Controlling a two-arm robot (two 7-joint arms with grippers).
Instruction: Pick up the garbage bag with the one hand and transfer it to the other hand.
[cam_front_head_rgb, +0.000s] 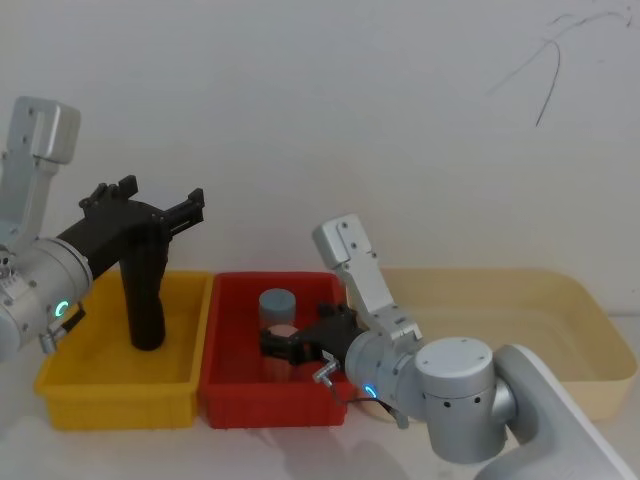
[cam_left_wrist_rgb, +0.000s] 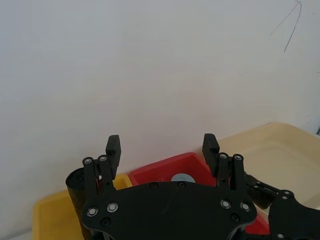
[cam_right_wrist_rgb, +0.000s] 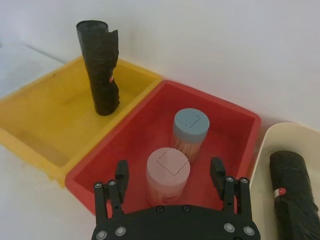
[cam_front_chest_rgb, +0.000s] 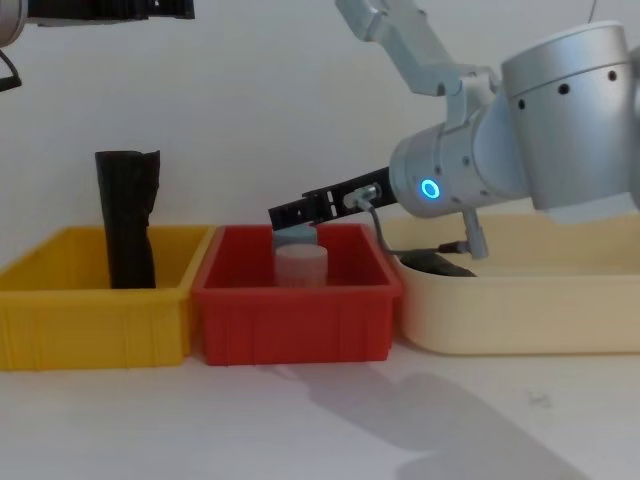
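Closest in is the right pincer (cam_right_wrist_rgb: 169, 170), hovering low over the red bin (cam_front_head_rgb: 270, 405) with its fingers spread wide and nothing held. The pink canister (cam_right_wrist_rgb: 168, 172) and the blue-grey canister (cam_right_wrist_rgb: 190, 127) stand upright just below it. The garbage bag (cam_right_wrist_rgb: 292, 195) lies on its side in the cream bin (cam_front_head_rgb: 520, 335), at that bin's 9 o'clock end, close to the wall next to the red bin. The dark shape under the right arm in the chest view is probably the same roll. The left pincer (cam_left_wrist_rgb: 162, 145) hangs high over the yellow bin (cam_front_head_rgb: 115, 405), at 9 o'clock from the red bin. It is also wide open and empty, beside the top of a second black roll (cam_front_head_rgb: 147, 300) that stands upright with a crinkled flap.

The bag looks light and tightly wound, so it should be firm along its length, likely to dent under a hard squeeze, and slick-skinned. The best hold seems to be across the middle, near the red-and-white band (cam_right_wrist_rgb: 280, 191), with the fingers straddling the roll from above.

Room looks tight on the bag's 9 o'clock side, where the bin wall leaves little space for a finger. Toward 3 o'clock the cream bin's floor is bare. A hand-over has open air above the red bin, provided both pincers clear the canisters and rims. The left pincer is well apart from the bag, with the red bin and right arm between.
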